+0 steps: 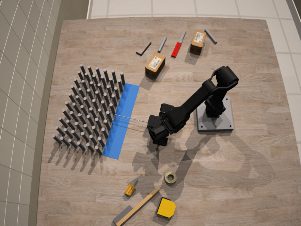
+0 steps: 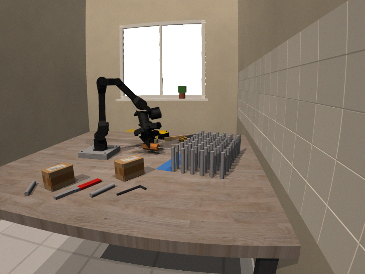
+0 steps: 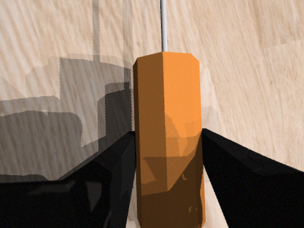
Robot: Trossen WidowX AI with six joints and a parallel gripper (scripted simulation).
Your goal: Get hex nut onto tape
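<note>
My gripper (image 3: pixel 167 137) is shut on the orange-brown handle of the hook pick (image 3: pixel 168 137) and holds it low over the table, right of the blue tape strip (image 1: pixel 121 120). It also shows in the side view (image 2: pixel 150 145). The pick's thin shaft (image 1: pixel 130 117) runs left across the strip, and its tip reaches the edge of the standing grey spacers (image 1: pixel 91 107). The spacers all stand upright. The hex nut is hidden among them in every view.
Two cardboard boxes (image 1: pixel 155 65) (image 1: pixel 197 41), a red-handled tool (image 1: pixel 177 46), a hex key (image 1: pixel 144 50) and loose grey rods lie at the back. A tape roll (image 1: pixel 170 177), a small screwdriver (image 1: pixel 130 189), a scraper (image 1: pixel 135 208) and a yellow tape measure (image 1: pixel 165 207) lie in front.
</note>
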